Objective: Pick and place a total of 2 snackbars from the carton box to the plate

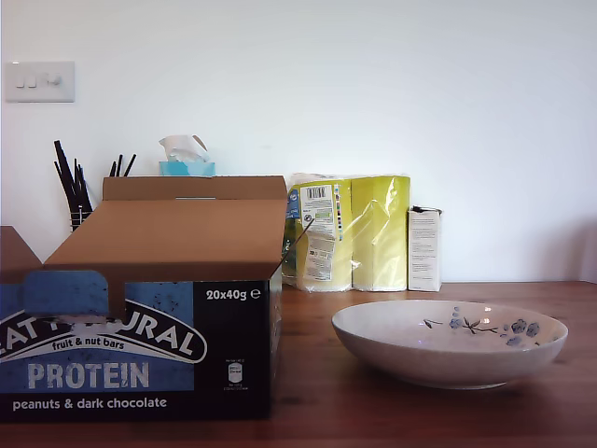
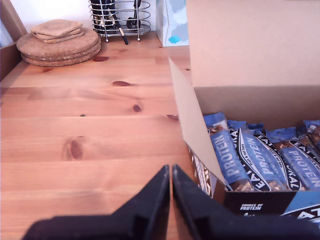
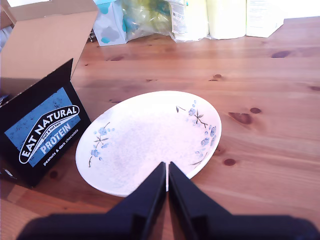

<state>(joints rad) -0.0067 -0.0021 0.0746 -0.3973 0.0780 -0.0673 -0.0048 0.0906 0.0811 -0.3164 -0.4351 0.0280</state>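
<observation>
Exterior view shows one carton box [image 1: 140, 336] at that view's left, its brown flaps open, and one plate [image 1: 450, 343] at that view's right, standing apart from the box on the wooden table [image 1: 317, 373]. No arm is seen in this view. Behind them stand one pack of yellow paper rolls [image 1: 354, 231], one slim white box [image 1: 424, 248], one blue tissue box [image 1: 187, 166] and one wire holder with dark utensils [image 1: 79, 201].

From the first wrist view, my first gripper [image 2: 171, 197] hangs over bare table just beside the open box, with its jaws pressed together and holding nothing. Inside the box lie the snackbars [image 2: 260, 160]; I can count about five wrappers, but more may be hidden.

My second gripper [image 3: 167, 195] hovers above the near rim of the plate, jaws also closed and empty. No bar lies on the plate.
</observation>
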